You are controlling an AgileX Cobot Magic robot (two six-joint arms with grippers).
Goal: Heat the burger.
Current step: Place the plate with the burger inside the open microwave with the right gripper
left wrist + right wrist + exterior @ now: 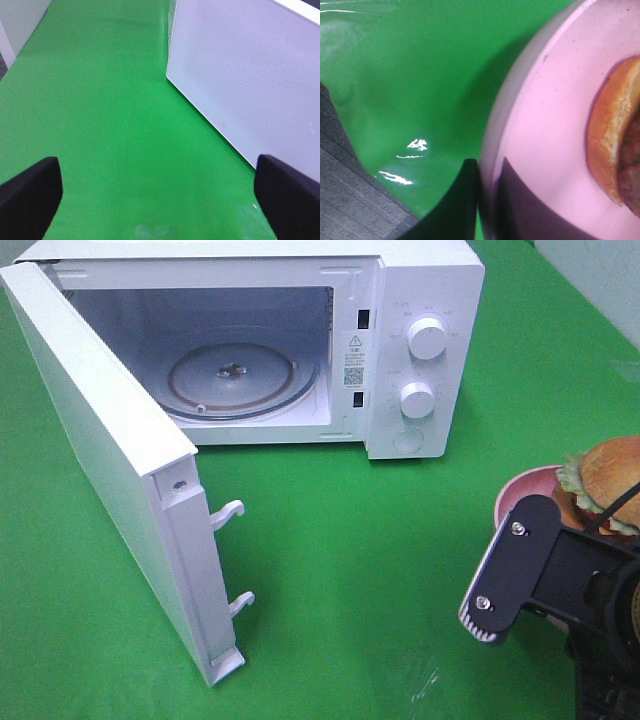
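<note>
Right claw: closed to a narrow gap on the rim of the pink plate, with one dark finger against the outside of the rim and the other over the plate's inner surface. The burger sits on this plate, apart from the fingers; its bun edge and dark patty show in the right wrist view. In the exterior high view the plate and burger lie at the right edge of the green bench, to the right of and nearer than the microwave, partly behind the claw body. Left claw: fully spread, holding nothing and touching nothing, its two black fingers above bare bench. Beside it stands a white panel with a fine dot pattern; which face of the microwave this is cannot be told. The microwave door stands swung open to the left, with two white latch hooks on its free edge. The glass turntable lies in the cavity. On the inner frame beside the cavity is a warning label bearing a triangle symbol, with a QR code below it; the text is too small to read. The control panel carries two white knobs and a round button; the markings around the knobs are illegible.
</note>
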